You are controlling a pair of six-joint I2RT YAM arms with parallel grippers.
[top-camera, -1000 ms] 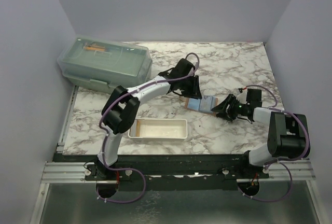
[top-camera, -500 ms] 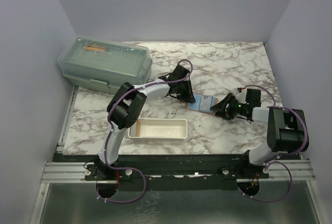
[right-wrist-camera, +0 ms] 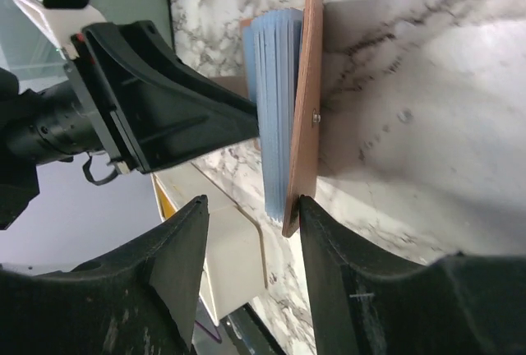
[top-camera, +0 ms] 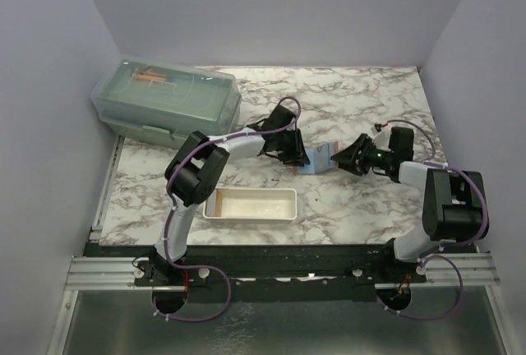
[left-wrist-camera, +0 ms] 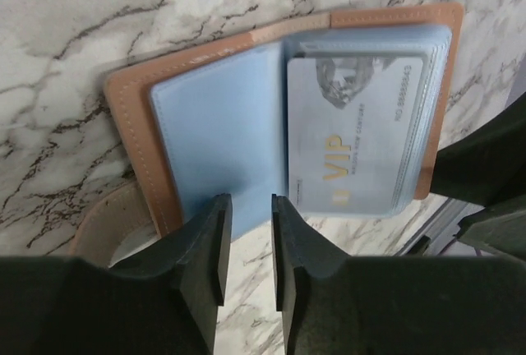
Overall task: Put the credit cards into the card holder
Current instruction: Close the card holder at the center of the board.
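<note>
The tan-brown card holder (left-wrist-camera: 131, 125) lies open on the marble, its blue sleeves facing up. A blue-grey credit card (left-wrist-camera: 353, 141) marked VIP sits in the right-hand sleeve. My left gripper (left-wrist-camera: 251, 203) hovers at the holder's near edge, its jaws a narrow gap apart with nothing between them. In the right wrist view the holder's right cover (right-wrist-camera: 311, 84) stands on edge with the sleeves (right-wrist-camera: 271, 108) beside it. My right gripper (right-wrist-camera: 253, 203) is part open around that cover's end, and one finger touches the brown outer face. In the top view the holder (top-camera: 320, 156) lies between the left gripper (top-camera: 297, 156) and the right gripper (top-camera: 339, 159).
A long white tray (top-camera: 251, 205) lies near the front, left of centre. A translucent green storage box (top-camera: 168, 100) stands at the back left. The left arm's black gripper (right-wrist-camera: 164, 108) fills the space just beyond the holder in the right wrist view.
My left gripper has come down to the holder's left edge. My right gripper has moved up and towards the back at the holder, and the holder's right cover now stands raised.
</note>
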